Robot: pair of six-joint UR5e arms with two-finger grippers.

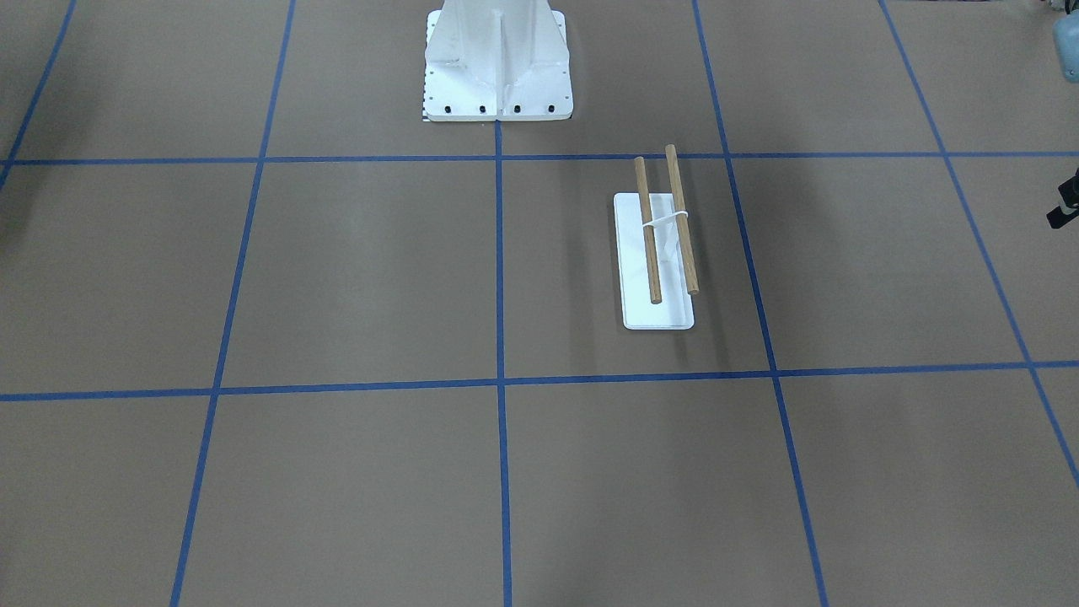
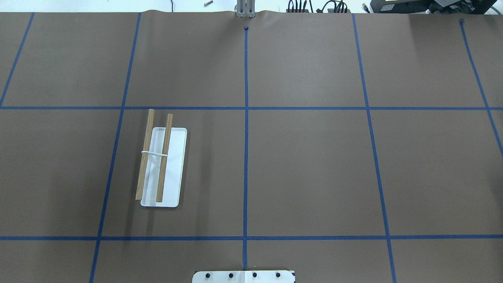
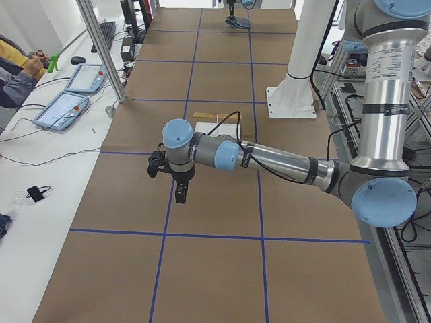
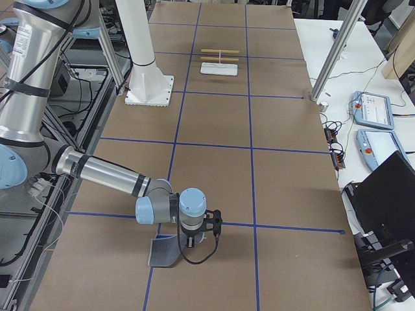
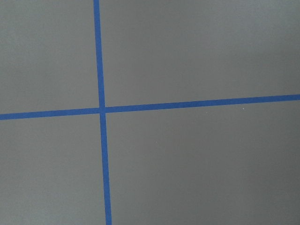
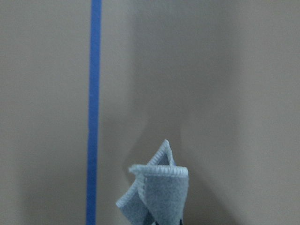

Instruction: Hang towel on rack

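The rack (image 2: 161,165) stands on the table's left half, a white base with two wooden dowels; it also shows as the rack (image 1: 656,253) and, far off, the rack (image 4: 219,59). The grey towel (image 6: 157,192) is bunched with its pale hem up, rising from the bottom edge of the right wrist view, pinched there. In the exterior right view the towel (image 4: 165,249) hangs beside my right gripper (image 4: 194,241), low over the table's near end and far from the rack. My left gripper (image 3: 180,194) hovers over bare table near a tape crossing; I cannot tell whether it is open or shut.
The large white bolted pedestal (image 1: 497,63) stands at the robot's side of the table. Blue tape lines (image 5: 101,110) grid the brown surface. Tablets (image 3: 67,108) and cables lie on the side bench, where a person's arm (image 3: 17,77) shows.
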